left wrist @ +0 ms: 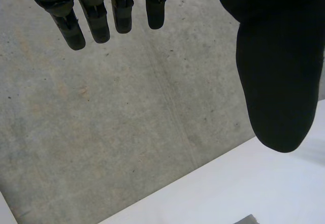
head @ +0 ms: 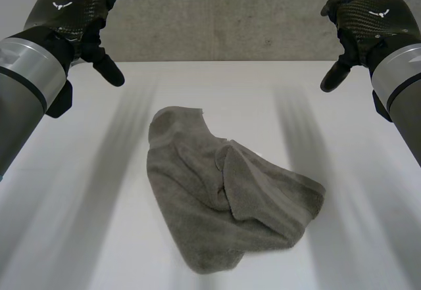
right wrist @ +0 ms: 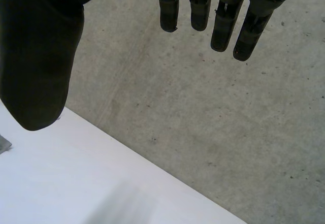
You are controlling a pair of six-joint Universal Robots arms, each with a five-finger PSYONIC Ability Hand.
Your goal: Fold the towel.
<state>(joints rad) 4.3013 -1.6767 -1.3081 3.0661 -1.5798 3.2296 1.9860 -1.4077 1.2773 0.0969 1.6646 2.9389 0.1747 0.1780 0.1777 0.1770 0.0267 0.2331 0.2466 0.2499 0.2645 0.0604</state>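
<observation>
A grey towel (head: 223,194) lies crumpled in the middle of the white table (head: 79,237), with a fold bunched across its right half. My left hand (head: 75,14) hangs high above the table's far left, well clear of the towel, fingers (left wrist: 91,16) straight and thumb (left wrist: 277,76) spread, holding nothing. My right hand (head: 362,24) is raised the same way over the far right, its fingers (right wrist: 223,21) relaxed and thumb (right wrist: 40,66) apart, empty. A small corner of the towel (left wrist: 249,220) peeks in beyond my left thumb.
A grey concrete wall (head: 223,14) stands behind the table's far edge (head: 223,62). Bare white tabletop surrounds the towel on all sides.
</observation>
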